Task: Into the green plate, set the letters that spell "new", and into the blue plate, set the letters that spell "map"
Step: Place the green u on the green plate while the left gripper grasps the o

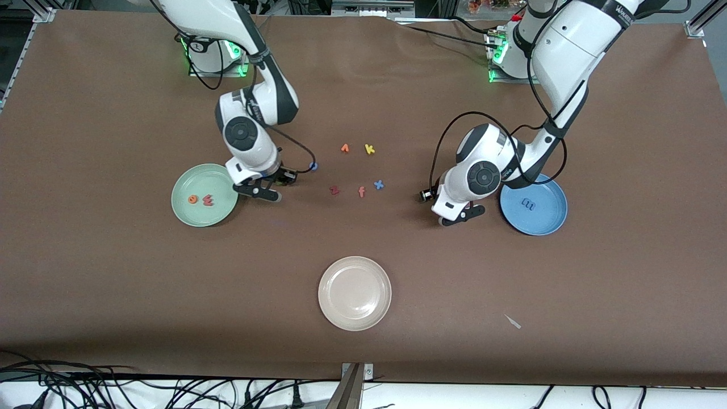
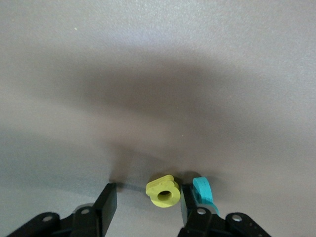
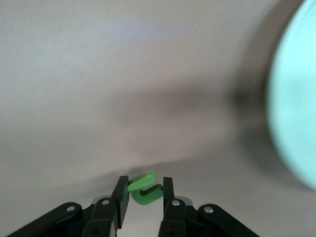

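Beside the green plate (image 1: 204, 195), the right gripper (image 3: 143, 193) pinches the green "n" (image 3: 144, 187), the plate lying just toward the right arm's end. Near the blue plate (image 1: 534, 204), the left gripper (image 2: 146, 202) stands spread around the yellow "a" (image 2: 163, 190).

Brown table (image 1: 113, 272) carries three plates and scattered foam letters.

Robot lab: bolted arms, cable tangle (image 1: 113, 383)
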You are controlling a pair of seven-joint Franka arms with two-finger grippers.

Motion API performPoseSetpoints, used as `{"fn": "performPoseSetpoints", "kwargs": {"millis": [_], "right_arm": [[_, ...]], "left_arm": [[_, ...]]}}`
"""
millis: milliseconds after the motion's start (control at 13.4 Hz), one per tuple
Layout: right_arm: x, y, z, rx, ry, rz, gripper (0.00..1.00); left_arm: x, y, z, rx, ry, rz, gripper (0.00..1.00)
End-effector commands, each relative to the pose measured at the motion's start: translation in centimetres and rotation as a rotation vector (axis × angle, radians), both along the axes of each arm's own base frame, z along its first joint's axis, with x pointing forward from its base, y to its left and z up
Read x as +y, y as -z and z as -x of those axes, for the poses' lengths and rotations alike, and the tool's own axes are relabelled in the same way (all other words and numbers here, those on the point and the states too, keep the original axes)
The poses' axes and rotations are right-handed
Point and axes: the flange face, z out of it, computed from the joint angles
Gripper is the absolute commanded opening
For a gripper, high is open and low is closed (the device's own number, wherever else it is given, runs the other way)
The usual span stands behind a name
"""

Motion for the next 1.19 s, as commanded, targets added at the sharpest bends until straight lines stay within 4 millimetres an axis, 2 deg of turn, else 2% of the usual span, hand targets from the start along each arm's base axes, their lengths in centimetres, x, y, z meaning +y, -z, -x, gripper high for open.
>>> {"fn": "performPoseSetpoints", "kwargs": {"millis": [0, 224, 522, 671, 746, 969, 1044, 1118], "right_arm": [[-5.6, -4.5, -2.7, 0.052, -0.087, -0.024, 0.16], [-11.9, -5.3, -4.5, 0.074, -0.200, -0.026, 0.16], [-18.5, -3.3, -5.6, 0.078, -0.236, -0.023, 0.16], [-20.1, -1.8, -5.6, 0.084, -0.226, -0.066, 0.16], [-20.2, -0.9, -5.5, 0.090, -0.225, -0.088, 0.16], [-21.0, 1.2, -4.3, 0.092, -0.197, -0.096, 0.16], [-21.0, 1.4, -4.1, 0.081, -0.198, -0.089, 0.27], [-21.1, 1.5, -4.0, 0.082, -0.197, -0.088, 0.68]], "left_arm": [[-0.1, 0.4, 0.0, -0.002, -0.007, -0.004, 0.60], [-0.2, 0.5, 0.1, -0.001, -0.004, -0.005, 0.54], [-0.2, 0.5, 0.1, -0.001, -0.006, -0.005, 0.40], [-0.3, 0.5, 0.1, -0.001, -0.004, -0.005, 0.35], [-0.3, 0.5, 0.1, 0.000, -0.013, -0.008, 0.26], [-0.4, 0.6, 0.2, 0.003, -0.010, -0.009, 0.17], [-0.4, 0.5, 0.2, 0.000, -0.010, -0.008, 0.13], [-0.3, 0.5, 0.2, 0.002, -0.010, -0.009, 0.09]]}}
